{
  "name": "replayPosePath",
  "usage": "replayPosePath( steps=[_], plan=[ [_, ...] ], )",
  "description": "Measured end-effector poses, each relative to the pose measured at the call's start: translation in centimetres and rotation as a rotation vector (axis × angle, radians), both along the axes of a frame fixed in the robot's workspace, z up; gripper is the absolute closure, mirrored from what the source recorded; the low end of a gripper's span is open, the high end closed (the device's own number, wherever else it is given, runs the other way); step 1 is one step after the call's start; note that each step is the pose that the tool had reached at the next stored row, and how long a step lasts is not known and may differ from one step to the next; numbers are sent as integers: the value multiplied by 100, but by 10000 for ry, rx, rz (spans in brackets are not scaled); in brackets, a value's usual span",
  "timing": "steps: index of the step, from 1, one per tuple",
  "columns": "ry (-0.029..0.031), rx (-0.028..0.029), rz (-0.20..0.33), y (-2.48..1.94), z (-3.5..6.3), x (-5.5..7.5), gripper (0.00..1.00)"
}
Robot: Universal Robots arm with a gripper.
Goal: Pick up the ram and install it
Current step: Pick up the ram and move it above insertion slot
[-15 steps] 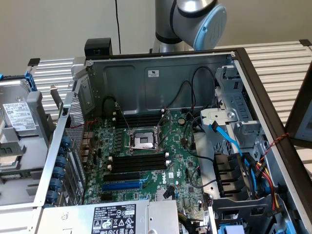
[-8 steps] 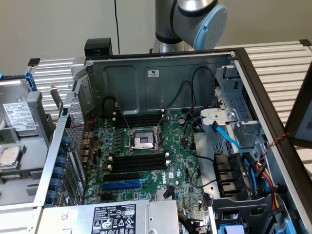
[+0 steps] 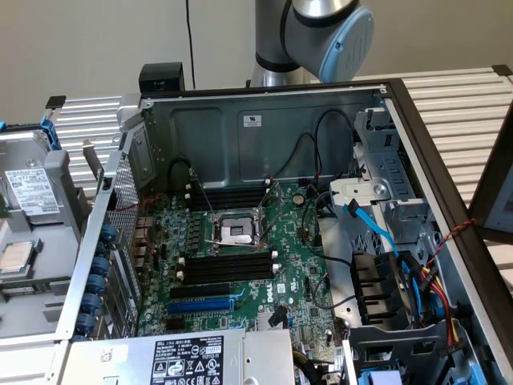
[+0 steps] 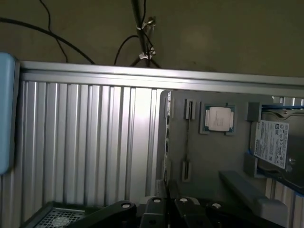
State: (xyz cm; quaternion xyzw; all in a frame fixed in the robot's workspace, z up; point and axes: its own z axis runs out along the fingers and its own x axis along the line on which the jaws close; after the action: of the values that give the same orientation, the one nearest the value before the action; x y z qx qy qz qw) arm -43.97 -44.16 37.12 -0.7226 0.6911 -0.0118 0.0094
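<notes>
The ram (image 4: 187, 140) appears in the wrist view only as a thin, dark line. It is seen edge-on above a grey tray (image 4: 213, 161), so I cannot make out its label strip or chips. The tray holds a loose processor (image 4: 218, 118), and a hard drive (image 4: 271, 142) lies further along the same tray. The tray rests on a ribbed metal worktop (image 4: 85, 142).

The gripper (image 4: 168, 213) shows as a black body with screw heads, hanging above the tray's near edge. I cannot tell whether it has hold of anything.

In the exterior view the arm (image 3: 321, 32) stands behind the open computer case (image 3: 264, 136). The motherboard (image 3: 296, 281) lies flat in the case, with black memory slots (image 3: 228, 265) with white end clips just beside the processor socket (image 3: 236, 233).
</notes>
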Motion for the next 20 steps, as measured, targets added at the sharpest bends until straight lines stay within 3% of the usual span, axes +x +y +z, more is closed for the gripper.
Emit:
replayPosePath(
  steps=[7,20],
  plan=[
    [4,10,1,-3,23,9,87],
    [2,25,-1,-12,51,584,87]
  ],
)
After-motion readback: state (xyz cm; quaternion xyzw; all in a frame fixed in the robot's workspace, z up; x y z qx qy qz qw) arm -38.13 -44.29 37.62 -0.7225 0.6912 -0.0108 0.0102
